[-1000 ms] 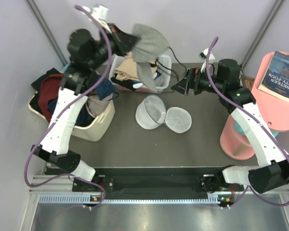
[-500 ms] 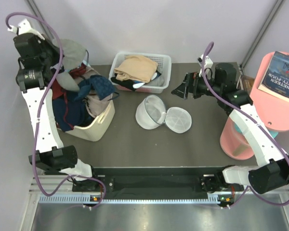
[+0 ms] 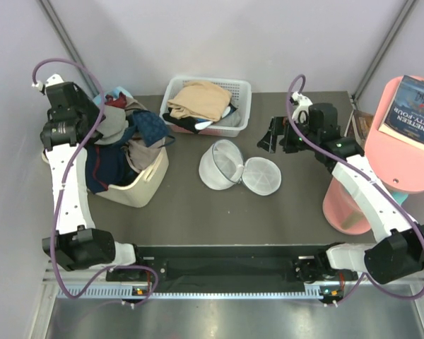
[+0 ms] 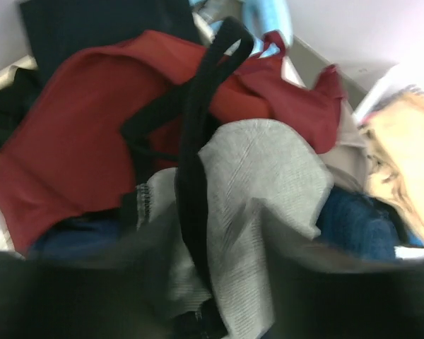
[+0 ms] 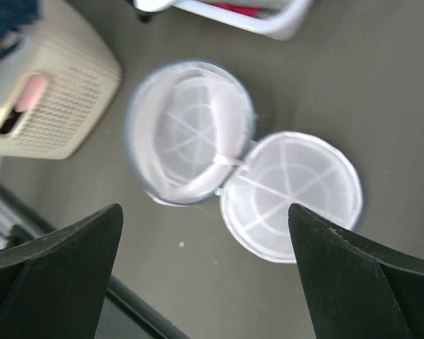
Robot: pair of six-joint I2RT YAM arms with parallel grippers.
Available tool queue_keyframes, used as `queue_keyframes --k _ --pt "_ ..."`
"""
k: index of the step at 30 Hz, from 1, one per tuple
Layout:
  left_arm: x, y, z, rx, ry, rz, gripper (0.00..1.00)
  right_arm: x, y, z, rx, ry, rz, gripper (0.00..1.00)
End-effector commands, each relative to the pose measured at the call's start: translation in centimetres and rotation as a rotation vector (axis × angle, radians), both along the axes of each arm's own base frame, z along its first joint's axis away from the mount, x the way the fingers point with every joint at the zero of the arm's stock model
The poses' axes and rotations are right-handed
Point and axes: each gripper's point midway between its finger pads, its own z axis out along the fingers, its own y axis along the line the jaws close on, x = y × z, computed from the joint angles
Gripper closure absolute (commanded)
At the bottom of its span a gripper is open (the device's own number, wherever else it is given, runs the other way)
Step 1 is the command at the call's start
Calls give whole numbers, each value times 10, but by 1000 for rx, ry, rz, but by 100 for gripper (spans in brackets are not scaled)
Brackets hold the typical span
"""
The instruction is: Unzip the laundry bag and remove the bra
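Observation:
The laundry bag (image 3: 221,165) lies unzipped at the table's middle, its round lid (image 3: 262,176) folded out to the right; the drum (image 5: 189,134) holds nothing that I can see. The grey bra (image 3: 113,124) rests on the clothes heaped in the cream tub (image 3: 147,185). In the left wrist view the bra (image 4: 265,180) with its black strap (image 4: 195,155) lies over dark red cloth (image 4: 71,141). My left gripper (image 4: 219,289) hovers right over it, jaws apart and blurred, cloth still between them. My right gripper (image 3: 271,135) hangs open above the bag's right side.
A white slotted basket (image 3: 244,89) with a tan garment (image 3: 198,99) stands behind the bag. The cream tub (image 5: 49,106) is piled with dark blue, red and black clothes. A pink stool (image 3: 348,206) and a pink shelf with a book (image 3: 413,106) stand at the right.
My left arm swung the bra from above the white basket leftward and down onto the tub's pile, and its jaws came apart. My right arm dipped slightly toward the bag.

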Motion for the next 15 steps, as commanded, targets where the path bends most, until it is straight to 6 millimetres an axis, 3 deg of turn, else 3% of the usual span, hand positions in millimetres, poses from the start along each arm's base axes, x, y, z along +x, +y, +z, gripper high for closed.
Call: queue_keyframes --k 1,2,3,12,14,15 --pt "-17 14 17 51 -32 80 27 9 -36 -40 -170 76 -152 0" --pt "-19 13 21 55 -41 80 11 10 -41 -46 -190 93 -174 0" --pt "-21 14 24 57 -45 81 1 11 -48 -54 -220 114 -210 0" --pt "-46 15 53 104 -69 106 1 12 -81 -131 -398 294 -371 2" --pt "-46 12 63 136 -76 97 1 10 -83 -145 -417 328 -375 4" --pt "-42 -1 64 154 -67 64 1 12 -82 -155 -426 347 -371 5"
